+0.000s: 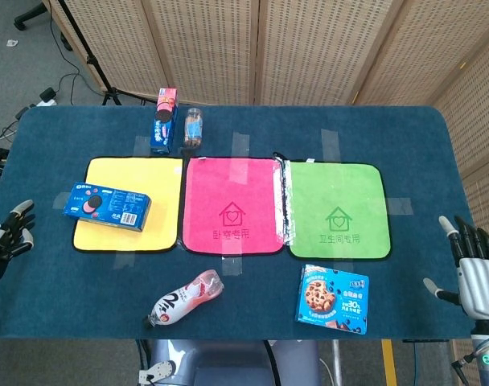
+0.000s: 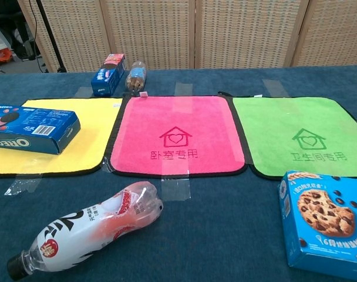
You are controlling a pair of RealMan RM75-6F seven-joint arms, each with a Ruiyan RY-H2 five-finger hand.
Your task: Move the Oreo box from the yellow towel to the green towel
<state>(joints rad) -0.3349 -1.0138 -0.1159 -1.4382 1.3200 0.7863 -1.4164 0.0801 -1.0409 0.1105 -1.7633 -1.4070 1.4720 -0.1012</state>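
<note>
"OREO" box [image 2: 30, 129] on yellow towel [image 1: 160, 201], green towel [image 1: 339, 207] bare, left hand [image 1: 5, 240] & right hand [image 1: 474, 269] both spread, empty

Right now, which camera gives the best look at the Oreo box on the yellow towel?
The head view: it shows the whole Oreo box from above, overhanging the left edge of the yellow towel. The chest view shows it closer, with the logo readable, but its left end is cut off by the frame edge.

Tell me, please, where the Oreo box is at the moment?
In the head view the Oreo box lies flat on the left edge of the yellow towel, overhanging the table cloth, left of the pink towel.
</note>
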